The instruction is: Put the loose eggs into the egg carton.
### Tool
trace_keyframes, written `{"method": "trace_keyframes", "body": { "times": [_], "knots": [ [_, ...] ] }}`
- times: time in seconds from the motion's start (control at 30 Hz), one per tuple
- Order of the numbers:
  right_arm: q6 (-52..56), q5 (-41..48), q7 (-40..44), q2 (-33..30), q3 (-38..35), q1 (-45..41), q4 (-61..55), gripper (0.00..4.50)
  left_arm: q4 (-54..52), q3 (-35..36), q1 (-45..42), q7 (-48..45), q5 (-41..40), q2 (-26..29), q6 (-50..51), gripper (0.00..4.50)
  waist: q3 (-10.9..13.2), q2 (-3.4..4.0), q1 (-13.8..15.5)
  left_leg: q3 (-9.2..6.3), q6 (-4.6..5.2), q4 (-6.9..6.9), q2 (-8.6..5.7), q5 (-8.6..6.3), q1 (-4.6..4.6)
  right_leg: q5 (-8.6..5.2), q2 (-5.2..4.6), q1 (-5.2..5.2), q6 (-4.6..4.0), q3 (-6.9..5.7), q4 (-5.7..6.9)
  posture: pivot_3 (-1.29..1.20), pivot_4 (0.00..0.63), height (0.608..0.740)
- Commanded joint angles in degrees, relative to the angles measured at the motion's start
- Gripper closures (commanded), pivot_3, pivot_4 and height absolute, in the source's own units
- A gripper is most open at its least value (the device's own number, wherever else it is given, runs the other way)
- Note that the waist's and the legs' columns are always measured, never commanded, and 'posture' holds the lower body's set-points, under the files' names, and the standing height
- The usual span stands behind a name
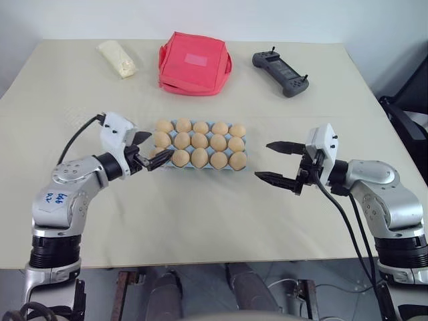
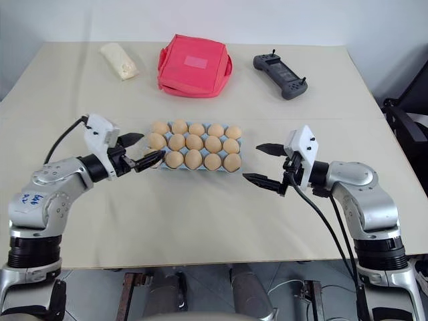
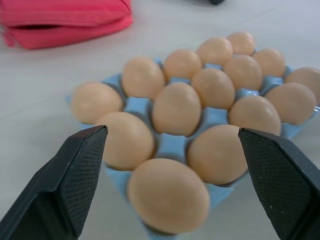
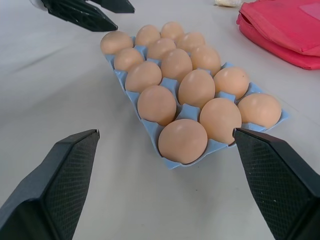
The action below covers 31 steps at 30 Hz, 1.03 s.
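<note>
The light blue moulded egg carton [image 1: 175,126] sat on the pale beige counter [image 1: 214,214] between the 2 end effectors, with all 15 of its cups filled by smooth tan-orange oval eggs [image 1: 200,140], 3 rows of 5. No egg lay loose on the counter in the head views.

The left end effector [image 1: 150,150] had its 2 black fingers [image 3: 80,170] spread apart and empty, hovering right at the carton's near left corner, its tips just beside the corner egg. From its wrist view the carton lay directly ahead, the closest egg sitting between the 2 fingers.

The right end effector [image 1: 274,162] was also wide open and held nothing. The carton lay just ahead of its tips, a short gap of bare counter between them; its wrist view showed the carton running away from it lengthwise.

Well beyond both end effectors, at the far side of the counter, lay a red square fabric bag [image 1: 194,62], a small cream-coloured packet [image 1: 118,58] and a black handheld controller [image 1: 280,73]
</note>
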Motion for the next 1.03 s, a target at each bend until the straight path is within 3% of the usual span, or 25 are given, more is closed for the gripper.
{"method": "trace_keyframes", "body": {
  "times": [0.03,0.27,0.53,1.03],
  "knots": [
    [-1.59,0.86,0.46,-0.94,-1.75,-0.73,-0.14,0.00,-0.81,5.49,0.19,-3.65,-2.36,3.25,-2.57,0.03,0.00,0.00,-0.06,0.00,0.00,0.00,0.00,0.00,0.00,0.00,0.00,0.00,0.00,0.00,0.00,0.00,0.150,0.740],
    [-3.37,0.55,2.16,-1.64,-1.49,-0.53,1.40,0.00,4.99,9.27,5.03,-15.92,-5.87,6.01,-9.76,0.03,0.00,0.01,-0.13,0.02,0.00,-0.03,0.01,-0.01,0.01,-0.04,-0.01,-0.01,-0.05,-0.02,-0.02,0.00,0.150,0.740],
    [-4.62,1.44,6.67,-3.95,-1.77,3.10,1.57,0.00,14.34,9.33,7.88,-25.19,-4.26,10.93,-17.04,0.03,0.01,0.00,-0.13,0.01,0.01,-0.05,0.02,-0.02,0.01,-0.13,-0.01,-0.02,-0.24,-0.05,-0.02,0.00,0.150,0.740],
    [-4.19,1.91,4.46,-3.51,-2.08,4.89,0.08,0.00,15.57,7.00,6.02,-25.68,-3.00,9.46,-22.09,0.03,0.01,0.01,-0.11,0.02,0.01,-0.04,0.04,-0.02,0.00,-0.08,-0.01,-0.04,-0.14,-0.05,0.01,0.00,0.150,0.740]
  ]
}}
